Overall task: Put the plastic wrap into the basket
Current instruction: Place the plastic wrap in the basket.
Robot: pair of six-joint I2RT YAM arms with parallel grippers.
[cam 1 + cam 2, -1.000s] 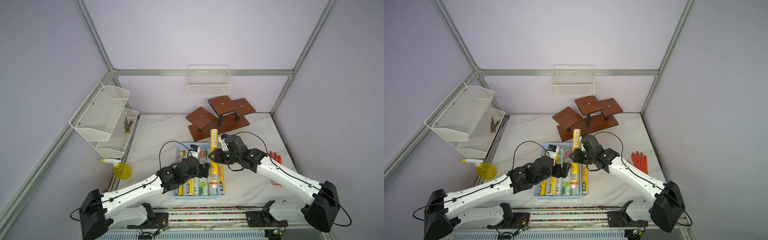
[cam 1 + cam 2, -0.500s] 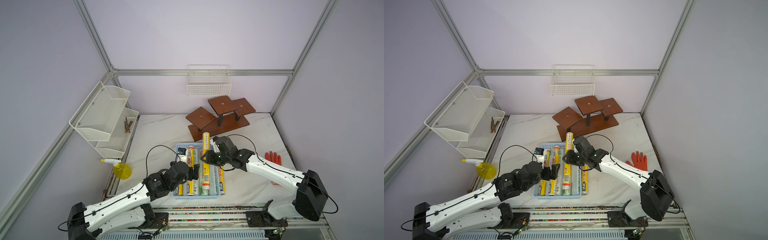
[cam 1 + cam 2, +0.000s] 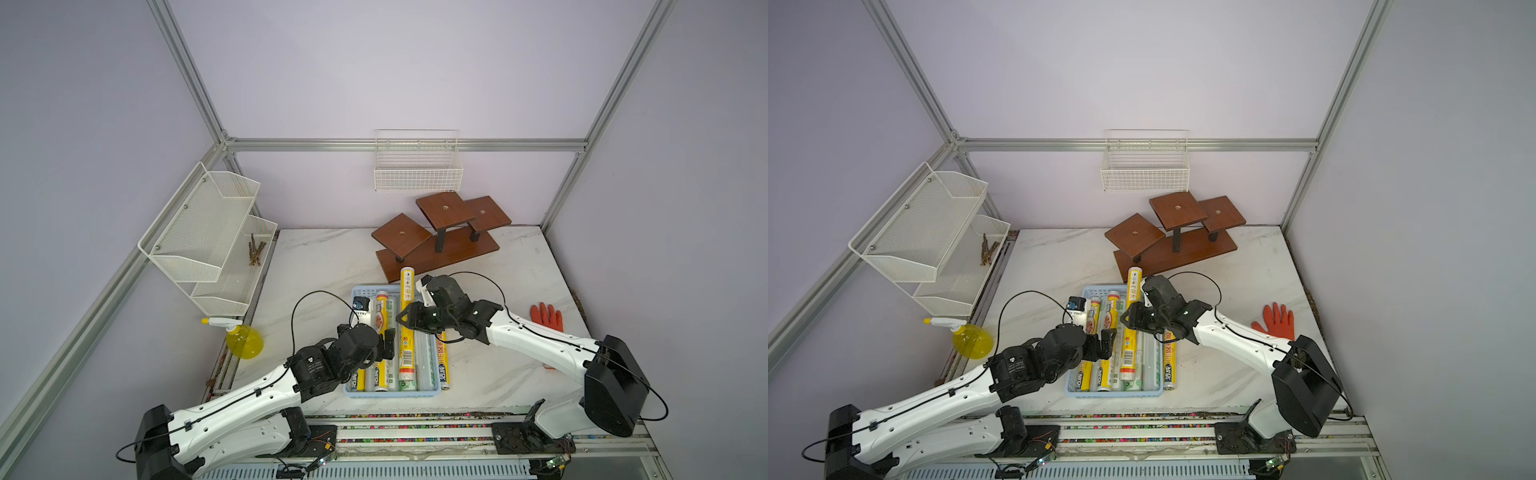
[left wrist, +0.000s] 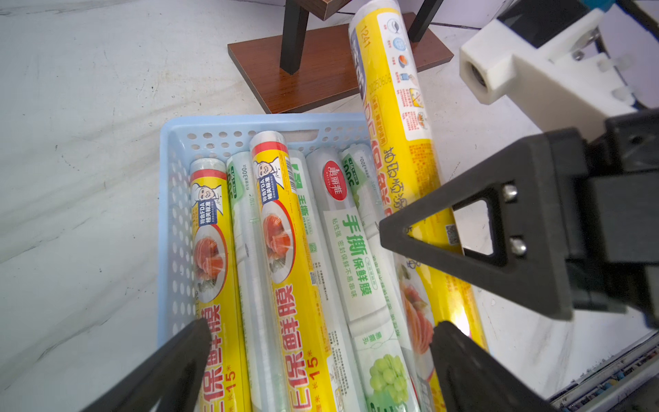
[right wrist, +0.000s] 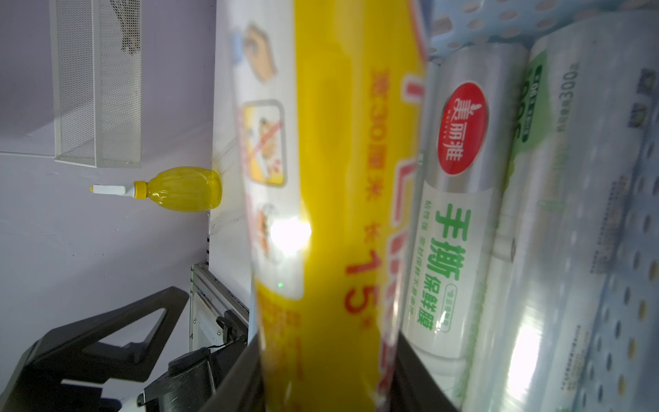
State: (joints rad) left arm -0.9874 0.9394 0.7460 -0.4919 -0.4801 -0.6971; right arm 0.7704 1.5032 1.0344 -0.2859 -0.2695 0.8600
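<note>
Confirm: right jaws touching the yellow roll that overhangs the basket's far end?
Touching. Right wrist view: the right jaws clamp both sides of the yellow roll.

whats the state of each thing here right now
right gripper, shut on the yellow roll
yellow roll, held over the basket, jutting past its rim
left gripper, fingers open
basket, several rolls lying inside
loose roll, lying outside the basket
red glove, lying flat
spray bottle, upright
</note>
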